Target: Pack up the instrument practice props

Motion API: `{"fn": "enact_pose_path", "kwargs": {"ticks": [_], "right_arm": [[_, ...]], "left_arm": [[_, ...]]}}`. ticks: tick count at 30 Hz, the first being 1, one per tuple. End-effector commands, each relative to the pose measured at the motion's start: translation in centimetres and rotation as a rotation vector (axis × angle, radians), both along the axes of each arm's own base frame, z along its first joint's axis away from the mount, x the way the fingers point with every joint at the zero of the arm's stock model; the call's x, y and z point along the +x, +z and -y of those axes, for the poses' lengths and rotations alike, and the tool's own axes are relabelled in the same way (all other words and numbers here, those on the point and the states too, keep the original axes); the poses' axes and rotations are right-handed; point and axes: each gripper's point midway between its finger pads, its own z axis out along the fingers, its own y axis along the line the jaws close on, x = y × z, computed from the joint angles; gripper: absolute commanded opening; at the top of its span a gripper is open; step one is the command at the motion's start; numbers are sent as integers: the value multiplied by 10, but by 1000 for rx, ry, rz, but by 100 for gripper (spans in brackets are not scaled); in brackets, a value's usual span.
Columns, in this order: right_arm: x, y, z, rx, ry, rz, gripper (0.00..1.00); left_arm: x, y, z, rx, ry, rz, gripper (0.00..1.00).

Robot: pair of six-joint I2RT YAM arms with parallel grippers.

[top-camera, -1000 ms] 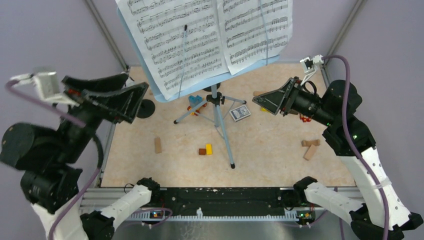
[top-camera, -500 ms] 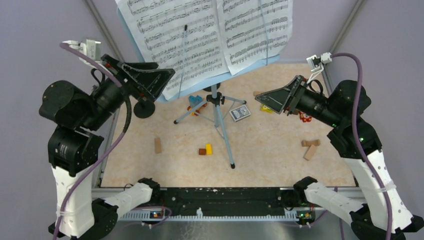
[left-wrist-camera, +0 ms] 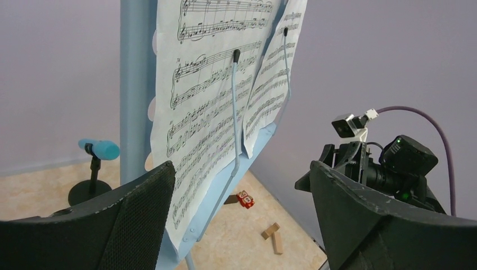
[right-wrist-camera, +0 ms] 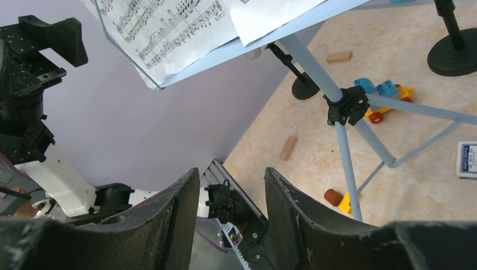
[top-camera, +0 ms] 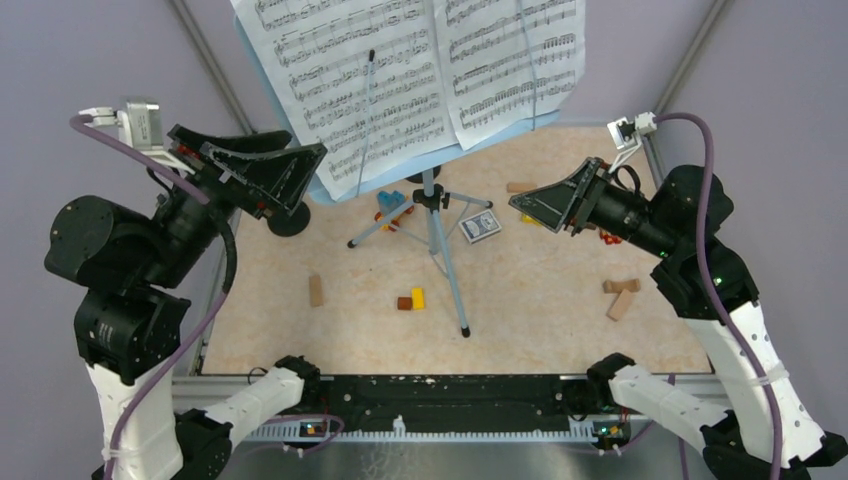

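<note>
The light-blue music rack [top-camera: 322, 186] stands on tripod legs [top-camera: 442, 255] at the table's middle. It holds two white sheet-music pages [top-camera: 360, 90], also seen in the left wrist view [left-wrist-camera: 208, 112]. My left gripper [top-camera: 308, 172] is open and empty, level with the rack's left lower edge, with the pages just ahead of its jaws [left-wrist-camera: 241, 169]. My right gripper [top-camera: 520, 203] is open and empty in the air to the right of the rack [right-wrist-camera: 232, 171]. The blue microphone [left-wrist-camera: 99, 149] stands in a black round-based holder [left-wrist-camera: 84, 192]. A second holder base [right-wrist-camera: 306, 88] sits behind the tripod. The white microphone is not clearly visible.
A blue-and-orange toy car [top-camera: 392, 210] and a card deck [top-camera: 481, 226] lie by the tripod's legs. Wooden blocks [top-camera: 316, 290] [top-camera: 620, 295] and small red and yellow pieces [top-camera: 411, 299] are scattered on the table. Purple walls close in on both sides.
My left arm has shifted slightly to the right, keeping its open gripper near the rack's left edge. My right gripper has barely shifted.
</note>
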Motion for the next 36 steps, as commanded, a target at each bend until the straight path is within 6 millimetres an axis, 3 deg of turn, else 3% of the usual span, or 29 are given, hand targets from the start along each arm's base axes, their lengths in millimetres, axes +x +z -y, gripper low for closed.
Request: {"fn": "enact_pose_path", "kwargs": {"ticks": [1, 15, 36], "right_arm": [[-2, 6, 2, 15, -6, 20, 46], [1, -5, 3, -8, -15, 6, 46], [1, -20, 4, -38, -24, -6, 46]], "left_arm": [[6, 1, -1, -3, 20, 21, 93], [15, -10, -13, 6, 102, 9, 95], [33, -21, 4, 4, 52, -15, 95]]}}
